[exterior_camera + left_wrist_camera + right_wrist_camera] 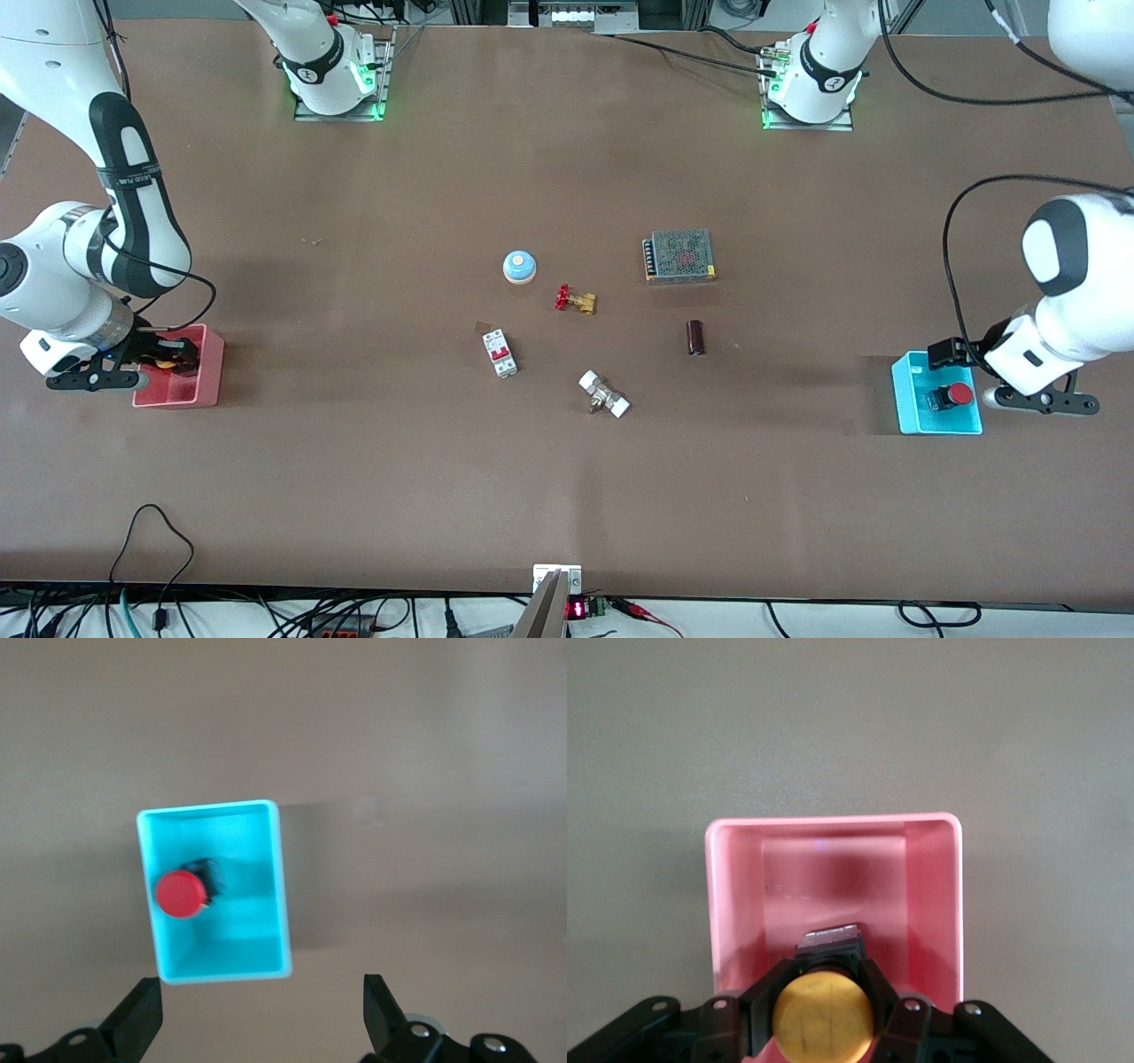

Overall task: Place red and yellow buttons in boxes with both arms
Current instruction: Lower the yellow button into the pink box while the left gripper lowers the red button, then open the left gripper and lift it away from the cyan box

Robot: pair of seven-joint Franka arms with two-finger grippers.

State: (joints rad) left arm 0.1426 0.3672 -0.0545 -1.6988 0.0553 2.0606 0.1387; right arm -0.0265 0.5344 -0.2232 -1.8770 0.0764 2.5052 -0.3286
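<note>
Right wrist view: right gripper (822, 1014) jaws clamp yellow button (822, 1019) inside pink box (939, 904), unreleased. Left gripper (261, 1019), jaws wide and empty, hangs beside cyan box (279, 895) holding red button (182, 895).

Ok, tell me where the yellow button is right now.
The round yellow-capped push button is held in the right gripper's fingers, over the pink plastic tub at the right arm's end of the table.

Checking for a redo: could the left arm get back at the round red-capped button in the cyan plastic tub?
Probably yes: the left gripper is open beside the open-topped tub, nothing covering the button.
</note>
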